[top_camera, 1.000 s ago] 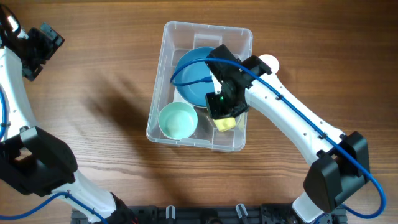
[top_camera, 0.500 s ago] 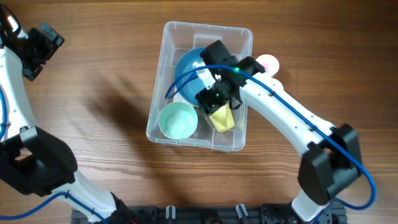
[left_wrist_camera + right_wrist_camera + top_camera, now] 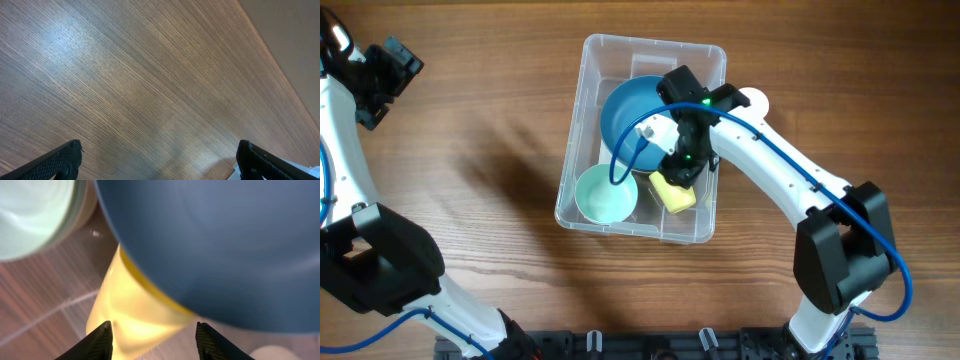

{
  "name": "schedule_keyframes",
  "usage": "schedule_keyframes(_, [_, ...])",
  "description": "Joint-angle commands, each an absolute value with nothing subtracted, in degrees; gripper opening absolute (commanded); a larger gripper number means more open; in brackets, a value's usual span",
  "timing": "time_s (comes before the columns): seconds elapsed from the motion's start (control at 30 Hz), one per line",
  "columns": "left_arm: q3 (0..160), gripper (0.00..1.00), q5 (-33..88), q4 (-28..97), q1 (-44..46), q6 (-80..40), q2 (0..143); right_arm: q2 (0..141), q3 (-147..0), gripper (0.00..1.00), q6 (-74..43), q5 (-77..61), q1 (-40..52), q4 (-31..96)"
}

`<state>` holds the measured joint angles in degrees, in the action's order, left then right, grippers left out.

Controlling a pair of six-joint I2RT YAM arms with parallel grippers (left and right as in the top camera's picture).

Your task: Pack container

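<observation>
**Station Status: Container Loaded, Right Arm Inside**

The container (image 3: 576,140) is standing near the middle of the table (image 3: 470,150), its long axis running away from the robot base. Three items are lying inside it. A blue bowl (image 3: 625,120) is occupying the far half. A mint bowl (image 3: 605,193) is sitting in the near left corner, mouth up. A yellow item (image 3: 677,195) is resting in the near right corner, just beside the mint bowl.

The right gripper (image 3: 675,172) is reaching into the container from the right side and is hanging over the yellow item, next to the blue bowl's near edge. In the right wrist view its jaws (image 3: 155,341) are standing about half open. The yellow item (image 3: 135,310) is showing between and beyond the fingertips, partly tucked under the rim of the blue bowl (image 3: 225,245), with the mint bowl (image 3: 30,215) at the upper left. The view is blurred, and no finger is visibly pressing on anything.

The left gripper (image 3: 388,62) is hanging over the far left of the table, well apart from the container. The left wrist view is showing its jaws (image 3: 159,150) spread wide over bare wood (image 3: 150,75), gripping nothing.

A small white round object (image 3: 757,99) is lying outside the container's right wall, partly hidden by the right arm.
</observation>
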<state>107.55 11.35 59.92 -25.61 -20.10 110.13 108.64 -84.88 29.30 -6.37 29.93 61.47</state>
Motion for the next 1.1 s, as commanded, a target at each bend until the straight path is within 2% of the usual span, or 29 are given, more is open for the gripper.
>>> schedule_keyframes(0.0, [108.66, 1.0, 11.22, 59.81, -25.74, -20.6, 108.53, 109.23, -86.59, 0.52, 31.53, -7.64, 30.15, 63.61])
schedule_keyframes(0.3, [108.66, 1.0, 11.22, 59.81, -25.74, -20.6, 108.53, 109.12, -88.51, 0.54, 31.9, -15.57, 30.13, 60.64])
schedule_keyframes(0.47, [108.66, 1.0, 11.22, 59.81, -25.74, -20.6, 108.53, 109.32, -88.51, 0.68, 39.44, -15.77, 30.13, 59.13])
schedule_keyframes(0.63, [108.66, 1.0, 11.22, 59.81, -25.74, -20.6, 108.53, 109.67, -88.49, 0.75, 42.11, -16.51, 30.13, 58.72])
schedule_keyframes(0.87, [108.66, 1.0, 11.22, 59.81, -25.74, -20.6, 108.53, 111.2, -88.49, 0.75, 42.02, -19.9, 30.13, 59.13])
schedule_keyframes(1.07, [108.66, 1.0, 11.22, 59.79, -25.74, -20.6, 108.53, 111.39, -88.49, 0.67, 41.82, -21.08, 30.13, 60.38])
